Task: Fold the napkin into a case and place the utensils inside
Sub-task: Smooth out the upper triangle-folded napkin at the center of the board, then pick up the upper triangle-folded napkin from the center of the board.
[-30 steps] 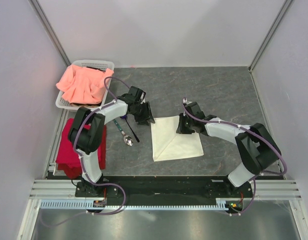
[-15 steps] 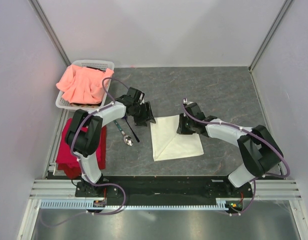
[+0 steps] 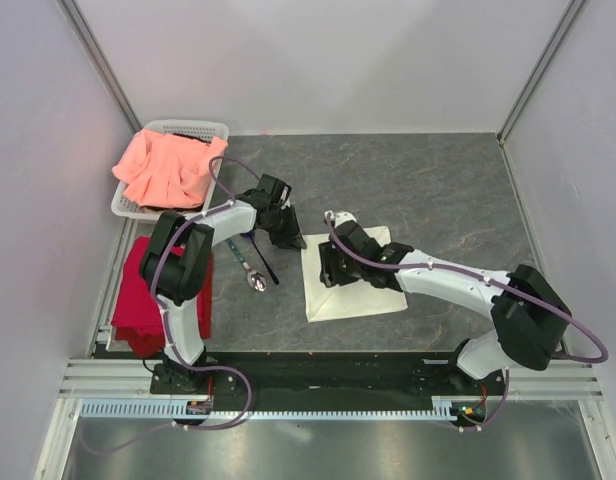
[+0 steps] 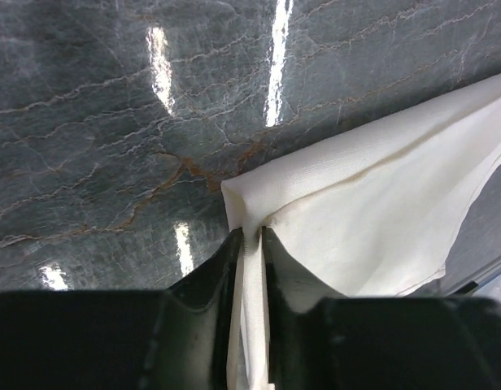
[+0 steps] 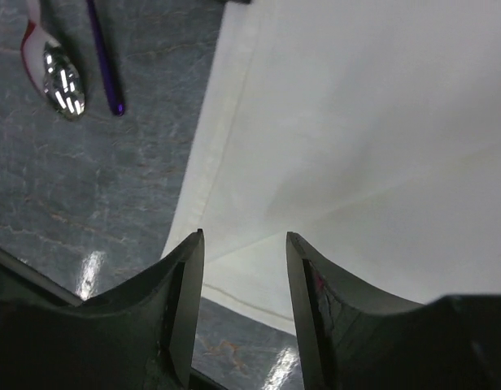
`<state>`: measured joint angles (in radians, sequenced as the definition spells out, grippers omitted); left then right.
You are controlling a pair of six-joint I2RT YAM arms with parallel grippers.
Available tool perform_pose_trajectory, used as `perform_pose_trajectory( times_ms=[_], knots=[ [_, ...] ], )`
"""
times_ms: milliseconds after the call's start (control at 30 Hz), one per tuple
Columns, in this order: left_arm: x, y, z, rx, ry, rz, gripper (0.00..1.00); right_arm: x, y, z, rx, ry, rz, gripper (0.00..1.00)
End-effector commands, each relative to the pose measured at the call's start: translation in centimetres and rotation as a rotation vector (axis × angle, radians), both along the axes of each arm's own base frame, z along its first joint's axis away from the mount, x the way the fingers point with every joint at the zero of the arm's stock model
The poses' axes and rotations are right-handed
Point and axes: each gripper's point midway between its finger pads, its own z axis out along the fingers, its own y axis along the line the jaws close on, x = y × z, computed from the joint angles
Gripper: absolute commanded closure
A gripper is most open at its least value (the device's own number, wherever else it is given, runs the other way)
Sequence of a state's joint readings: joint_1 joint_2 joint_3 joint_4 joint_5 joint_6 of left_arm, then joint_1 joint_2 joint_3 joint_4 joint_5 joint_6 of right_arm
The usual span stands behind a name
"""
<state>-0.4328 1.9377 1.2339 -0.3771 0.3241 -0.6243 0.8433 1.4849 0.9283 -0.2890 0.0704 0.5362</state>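
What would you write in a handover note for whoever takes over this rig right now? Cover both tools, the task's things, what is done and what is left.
Left tool: shut on the napkin's far-left corner.
Right tool: open, low over the napkin, holding nothing.
Utensils: on the table, left of the napkin, apart from both tools.
Done: napkin partly folded.
Left: finish folding, slip utensils inside.

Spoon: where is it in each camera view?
Top external: spoon left of centre, just left of the napkin.
Left wrist: not in it.
Right wrist: spoon in the top left corner, left of the napkin.
Shared landmark: the napkin, visible in all three views.
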Motion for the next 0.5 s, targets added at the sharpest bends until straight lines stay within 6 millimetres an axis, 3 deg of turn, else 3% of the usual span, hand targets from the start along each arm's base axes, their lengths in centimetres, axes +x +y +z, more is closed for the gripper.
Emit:
perform_pose_trajectory(
  times_ms=[0, 233, 367, 467],
  knots=[
    [1.1, -0.8, 2.8, -0.064, -0.062, -0.001, 0.67, -1.5, 2.9, 1.0, -0.039, -0.037, 0.043, 0.46],
    [-0.6, 0.7, 5.8, -0.093, -0.11, 0.022, 0.5, -3.9, 5.9, 0.1, -0.125, -0.051, 0.099, 0.41],
    [-2.0, 1.7, 8.0, -0.133, -0.135, 0.036, 0.5, -5.2, 6.7, -0.7, -0.167, -0.047, 0.116, 0.39],
    [-2.5, 2.5, 8.4, -0.147, -0.137, 0.045, 0.51, -6.0, 7.4, -1.3, -0.187, -0.046, 0.125, 0.42]
  ],
)
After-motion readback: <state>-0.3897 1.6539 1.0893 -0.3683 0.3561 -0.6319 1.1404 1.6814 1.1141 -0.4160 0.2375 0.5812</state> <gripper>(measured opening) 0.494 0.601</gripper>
